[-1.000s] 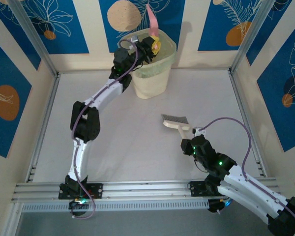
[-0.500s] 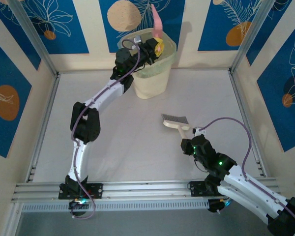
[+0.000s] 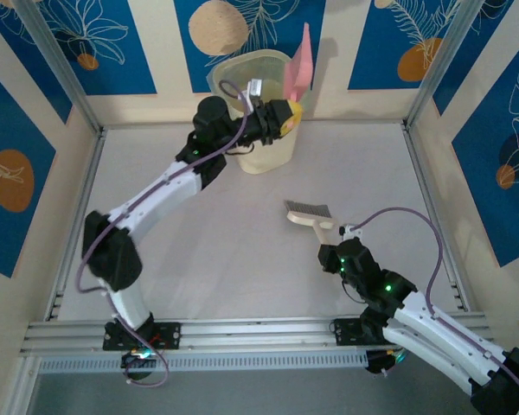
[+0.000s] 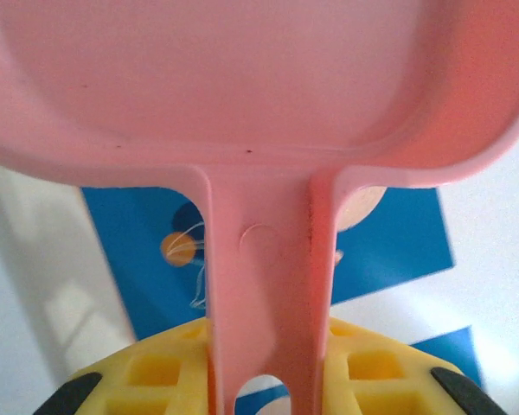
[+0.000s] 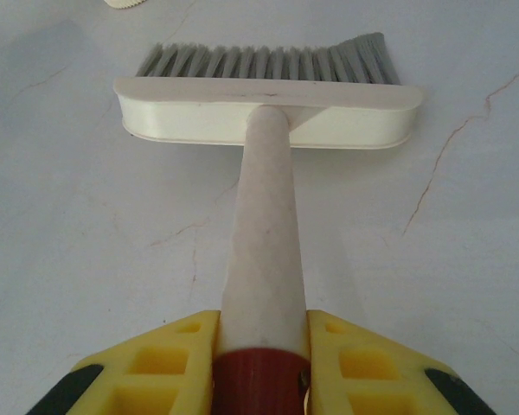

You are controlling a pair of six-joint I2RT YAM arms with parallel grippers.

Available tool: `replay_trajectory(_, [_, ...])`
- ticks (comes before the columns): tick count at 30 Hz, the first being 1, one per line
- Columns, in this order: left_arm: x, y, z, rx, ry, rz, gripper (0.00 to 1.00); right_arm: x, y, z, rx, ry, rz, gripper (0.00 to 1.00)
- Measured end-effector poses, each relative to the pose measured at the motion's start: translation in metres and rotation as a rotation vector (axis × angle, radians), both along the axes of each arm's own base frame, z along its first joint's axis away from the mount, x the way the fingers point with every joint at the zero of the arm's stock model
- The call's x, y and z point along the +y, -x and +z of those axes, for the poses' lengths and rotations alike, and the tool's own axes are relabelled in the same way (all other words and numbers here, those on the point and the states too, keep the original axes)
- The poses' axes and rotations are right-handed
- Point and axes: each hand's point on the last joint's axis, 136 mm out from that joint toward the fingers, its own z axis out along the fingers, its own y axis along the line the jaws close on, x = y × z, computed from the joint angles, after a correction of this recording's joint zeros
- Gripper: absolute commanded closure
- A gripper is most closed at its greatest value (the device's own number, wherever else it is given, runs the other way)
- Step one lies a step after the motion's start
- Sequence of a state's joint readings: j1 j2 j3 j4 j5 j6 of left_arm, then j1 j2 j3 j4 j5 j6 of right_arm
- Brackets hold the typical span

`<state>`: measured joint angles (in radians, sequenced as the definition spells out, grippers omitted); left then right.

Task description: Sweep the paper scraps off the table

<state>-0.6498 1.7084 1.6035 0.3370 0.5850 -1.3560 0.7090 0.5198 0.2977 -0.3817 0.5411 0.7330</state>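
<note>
At the far edge of the bench (image 3: 225,251), the left gripper (image 3: 284,117) is clamped on the handle of a pink dustpan (image 3: 301,62), the stem pinched between its yellow fingers (image 4: 147,376). The pan stands upright above the gripper, its broad end raised against the back wall. Just behind and below the gripper sits a pale cream bin (image 3: 264,160), set against the middle of the far edge; what lies inside it cannot be made out.

Toward the near right corner, the right gripper (image 5: 261,367) is closed tight on the cream handle of a hand brush (image 5: 268,112). The brush lies low over the bench with its head pointing toward the far edge and its grey bristles fanned along the far side of the head. It is well apart from the bin.

The bench is a matte white-grey sheet, faintly veined with hairline cracks under the brush. Aluminium rails (image 3: 242,330) frame it on the left, right and near sides. Walls (image 3: 78,43) of blue and cream panels, printed with white leaf outlines and orange and tan discs, close in the left, far and right sides.
</note>
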Motion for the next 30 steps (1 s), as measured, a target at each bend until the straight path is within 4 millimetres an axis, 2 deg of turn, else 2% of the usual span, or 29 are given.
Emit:
replay_trajectory(3, [0.017,0.034,-0.012,-0.068,-0.128,0.051,1.00,0.000,0.000,-0.001,-0.001,-0.001,0.000,1.00])
replay_trajectory(6, [0.041,0.060,-0.028,-0.135,-0.270,0.122,1.00,0.000,0.000,0.000,-0.003,-0.003,0.000,1.00])
replay_trajectory(11, [0.095,0.087,-0.064,-0.199,-0.488,0.258,1.00,0.001,-0.001,0.000,-0.006,-0.005,0.000,1.00])
replay_trajectory(16, [0.152,0.103,-0.132,-0.176,-0.771,0.354,1.00,0.001,-0.001,-0.001,-0.012,-0.004,0.004,1.00])
replay_trajectory(21, [0.192,0.122,-0.201,-0.112,-0.983,0.361,1.00,0.004,-0.001,-0.003,-0.008,0.007,0.016,1.00])
replay_trajectory(25, [0.210,0.139,-0.257,-0.043,-1.096,0.319,1.00,0.012,-0.001,-0.008,-0.004,0.050,0.041,1.00])
replay_trajectory(30, [0.218,0.151,-0.316,0.069,-1.201,0.251,1.00,0.024,0.000,-0.010,-0.017,0.156,0.077,1.00])
